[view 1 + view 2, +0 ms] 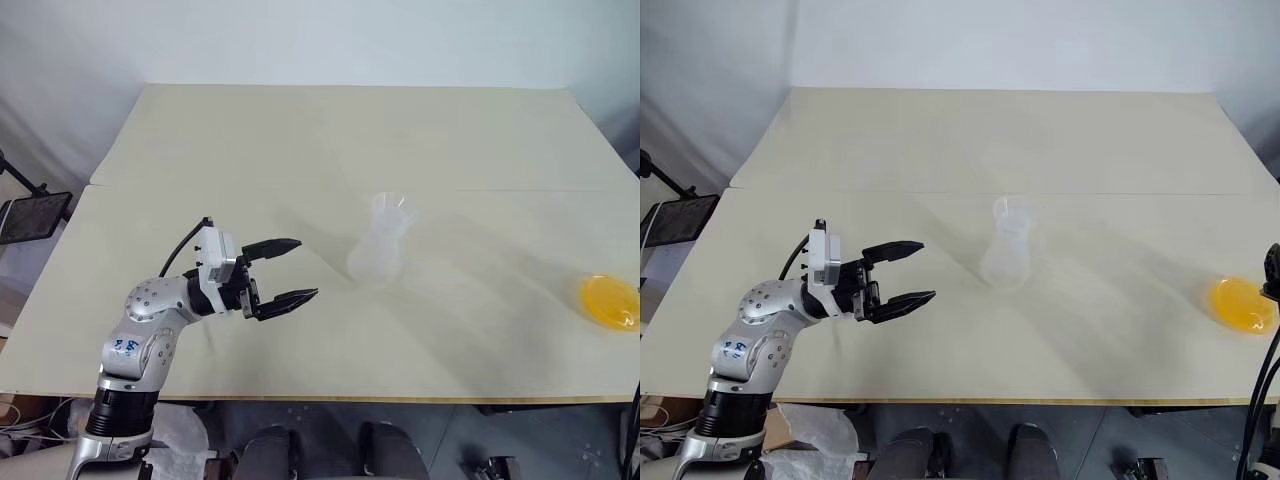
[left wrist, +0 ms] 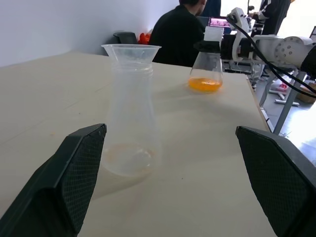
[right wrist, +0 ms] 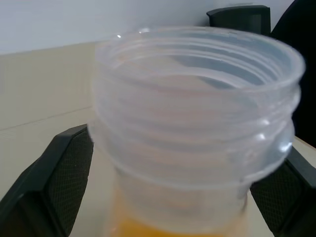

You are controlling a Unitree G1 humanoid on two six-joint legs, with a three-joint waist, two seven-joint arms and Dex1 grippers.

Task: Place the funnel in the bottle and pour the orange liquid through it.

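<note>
No readable writing on the glassware; the small blue marks on the left arm's housing are too small to read.

Left gripper [image 1: 290, 270]: fingers spread wide, holding nothing, hovering over the table [image 1: 300, 140]. Straight ahead of its fingertips, a short way off, stands the bottle [image 1: 380, 250]: clear, frosted-looking, narrow neck flaring to a broad base, upright, faint residue at the bottom. The funnel [image 2: 131, 51] sits in the bottle's neck, its clear cone mouth resting on the rim.

The orange liquid [image 1: 608, 300] is well beyond the bottle from the left gripper, near the table's right edge. It forms a shallow bright layer in the bottom of a cone-shaped clear flask [image 2: 206, 69].

Right gripper [image 3: 177, 163]: fingers apart, one on either side of the flask's threaded neck [image 3: 197, 123], which sits between the pads [image 3: 66, 173]. Contact can't be told; the neck looks just inside the pads, not pinched.

Person in dark clothing [image 2: 180, 34] seated past the table's far end.
</note>
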